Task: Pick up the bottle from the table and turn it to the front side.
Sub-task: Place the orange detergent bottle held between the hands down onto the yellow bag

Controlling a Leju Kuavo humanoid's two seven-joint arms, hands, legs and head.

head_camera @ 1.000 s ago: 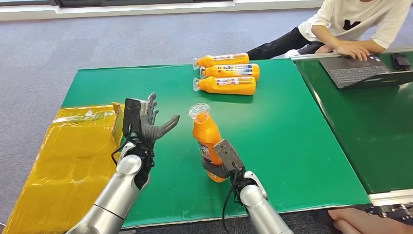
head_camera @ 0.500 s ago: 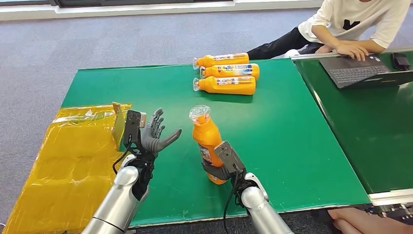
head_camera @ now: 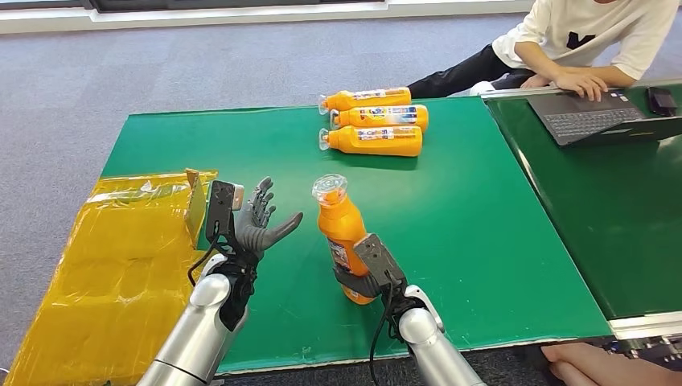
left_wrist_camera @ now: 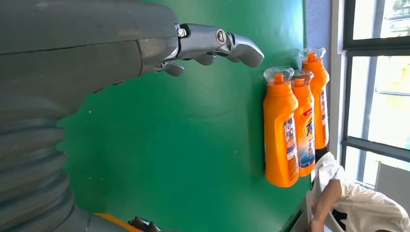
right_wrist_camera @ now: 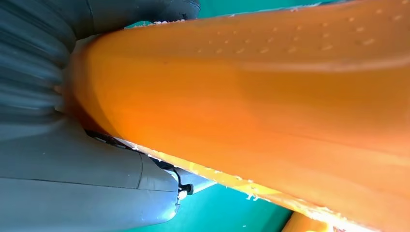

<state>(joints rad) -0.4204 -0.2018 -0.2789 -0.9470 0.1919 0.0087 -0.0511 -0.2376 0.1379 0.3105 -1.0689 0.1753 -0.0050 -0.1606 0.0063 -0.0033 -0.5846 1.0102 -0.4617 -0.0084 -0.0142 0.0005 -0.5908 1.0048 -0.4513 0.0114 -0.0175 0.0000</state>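
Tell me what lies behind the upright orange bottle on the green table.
Behind the upright bottle, which the right hand grips, bare green table stretches to three bottles lying on their sides. The strip of table right behind its body is bare.

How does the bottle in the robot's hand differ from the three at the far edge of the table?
The held bottle stands upright in the right hand; the three bottles lie on their sides, untouched. It is alone; they lie side by side. All are orange with clear caps.
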